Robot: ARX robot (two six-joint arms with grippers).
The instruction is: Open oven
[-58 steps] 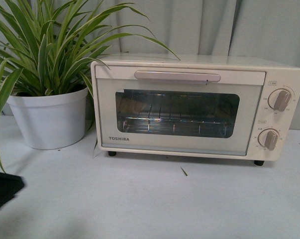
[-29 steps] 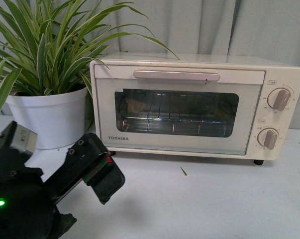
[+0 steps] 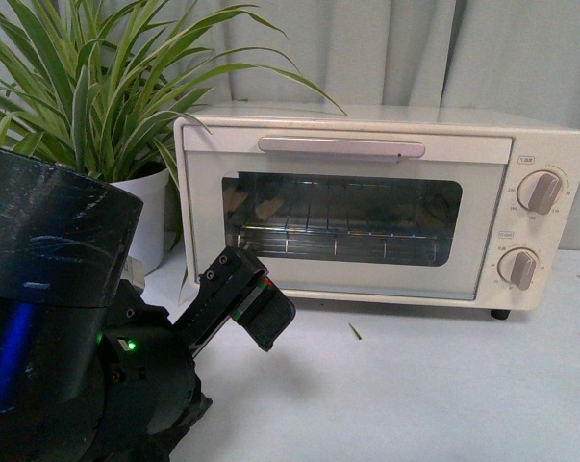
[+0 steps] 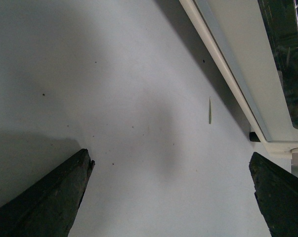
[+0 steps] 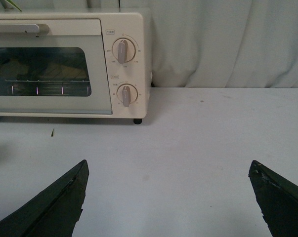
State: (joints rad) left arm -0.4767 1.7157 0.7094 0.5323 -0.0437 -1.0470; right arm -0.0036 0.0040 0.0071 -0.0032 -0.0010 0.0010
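The cream-white TOSHIBA oven (image 3: 366, 279) stands on the white table with its glass door shut. Its long silver-lilac handle (image 3: 342, 146) runs across the top of the door and two beige knobs (image 3: 541, 192) sit on the right. My left gripper (image 3: 263, 316) is open and empty, low in front of the door's lower left corner, apart from it. In the left wrist view the left gripper (image 4: 171, 157) hovers over bare table beside the oven's lower edge (image 4: 228, 59). My right gripper (image 5: 169, 165) is open and empty, well back from the oven (image 5: 64, 64).
A potted plant in a white pot (image 3: 151, 214) stands left of the oven, its leaves reaching over the oven top. A small leaf scrap (image 3: 355, 331) lies on the table in front of the oven. A grey curtain (image 3: 386, 48) hangs behind.
My left arm has risen into the front view and its gripper has moved forward and right toward the oven door's lower left. The oven has not moved.
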